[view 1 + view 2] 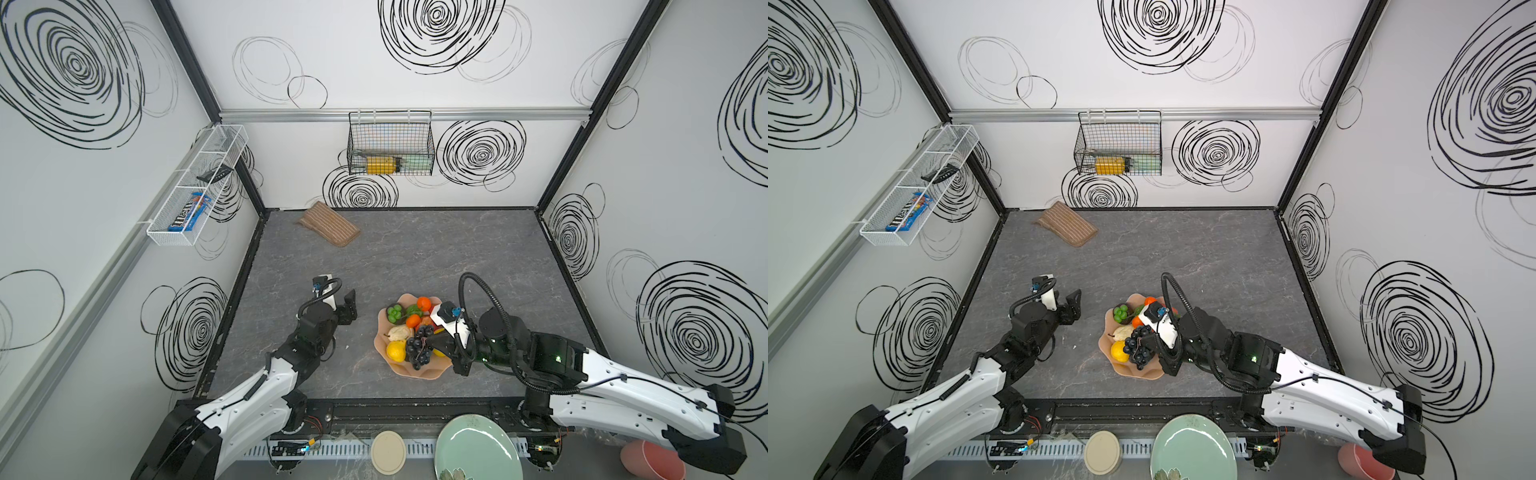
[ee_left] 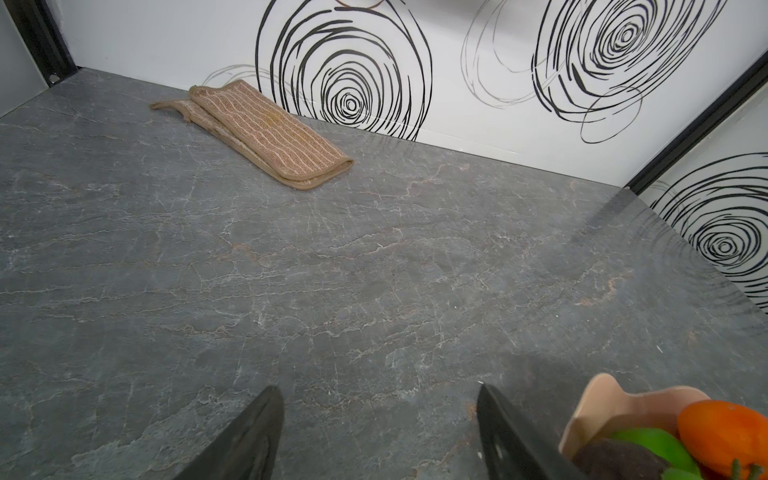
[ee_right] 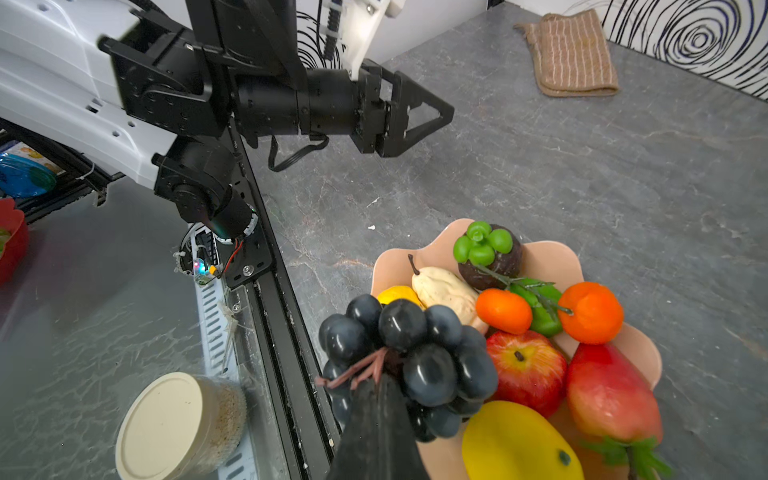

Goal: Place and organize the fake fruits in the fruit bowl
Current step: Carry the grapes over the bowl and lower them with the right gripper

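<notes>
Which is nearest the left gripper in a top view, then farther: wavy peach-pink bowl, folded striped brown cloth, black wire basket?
1. Wavy peach-pink bowl: right of left gripper.
2. Folded striped brown cloth: farther back.
3. Black wire basket: hanging at the back.

Two tangerines (image 3: 503, 311) (image 3: 590, 311), one apple (image 3: 525, 368), one grape bunch (image 3: 415, 353)

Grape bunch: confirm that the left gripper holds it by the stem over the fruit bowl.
Wrong arm. The right gripper holds the grape bunch by the stem over the fruit bowl; the right wrist view shows it. The left gripper is open and empty, apart from the bowl, in both top views.
</notes>
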Robot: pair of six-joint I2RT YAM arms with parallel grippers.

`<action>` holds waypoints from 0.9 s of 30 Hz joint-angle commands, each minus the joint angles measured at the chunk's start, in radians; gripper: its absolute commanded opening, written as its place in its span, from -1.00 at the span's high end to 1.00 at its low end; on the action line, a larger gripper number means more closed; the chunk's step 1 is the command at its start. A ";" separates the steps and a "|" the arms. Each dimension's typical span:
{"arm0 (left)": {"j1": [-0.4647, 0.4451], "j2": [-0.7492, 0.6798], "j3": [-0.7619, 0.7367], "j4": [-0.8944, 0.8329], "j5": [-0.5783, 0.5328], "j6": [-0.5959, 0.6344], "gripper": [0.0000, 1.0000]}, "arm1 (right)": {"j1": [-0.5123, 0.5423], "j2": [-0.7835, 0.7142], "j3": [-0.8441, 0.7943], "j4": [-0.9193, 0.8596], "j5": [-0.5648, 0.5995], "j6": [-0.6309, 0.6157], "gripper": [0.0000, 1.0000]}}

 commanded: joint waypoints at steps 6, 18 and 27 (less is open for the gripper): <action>0.010 0.006 0.007 0.052 0.011 0.001 -0.55 | 0.007 0.041 -0.058 0.067 -0.044 0.061 1.00; 0.011 0.011 0.008 0.052 0.022 -0.004 -0.55 | 0.021 0.109 -0.078 0.073 -0.044 0.107 1.00; 0.011 0.009 0.008 0.050 0.022 -0.004 -0.55 | 0.046 0.228 -0.068 0.121 -0.008 0.124 1.00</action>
